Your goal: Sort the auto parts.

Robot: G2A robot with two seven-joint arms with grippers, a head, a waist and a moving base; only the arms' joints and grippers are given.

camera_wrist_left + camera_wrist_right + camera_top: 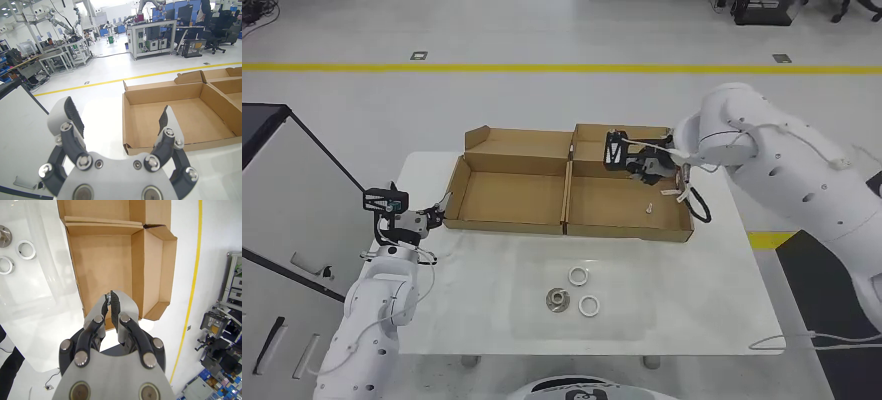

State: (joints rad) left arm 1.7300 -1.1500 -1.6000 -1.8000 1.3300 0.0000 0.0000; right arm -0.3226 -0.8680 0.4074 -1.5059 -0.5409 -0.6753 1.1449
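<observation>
Auto parts (590,305) wait in a loose cluster at the lower centre of the top view: two pale rings (579,274) and a metal flange (558,298), close together on the white surface (482,290). Above them in that frame two open cardboard boxes sit side by side, touching, apparently one for each kind of part. The left box (507,195) is bare inside. The right box (612,205) has one small pale piece (650,208) on its floor.

The right pincer (109,300) is closed almost fully on a small threaded part (108,298), nipped at the very tips of its ribbed pads. It hangs over the right box, which suggests the part is about to be let go there, probably to join its like. Gripping at the tips suits so slim a piece but gives little margin against a slip.

The left pincer (118,105) is spread wide and holds nothing. It sits high over the surface just beside the left box's outer corner, seemingly parked clear of the working arm and ready for the rings.
</observation>
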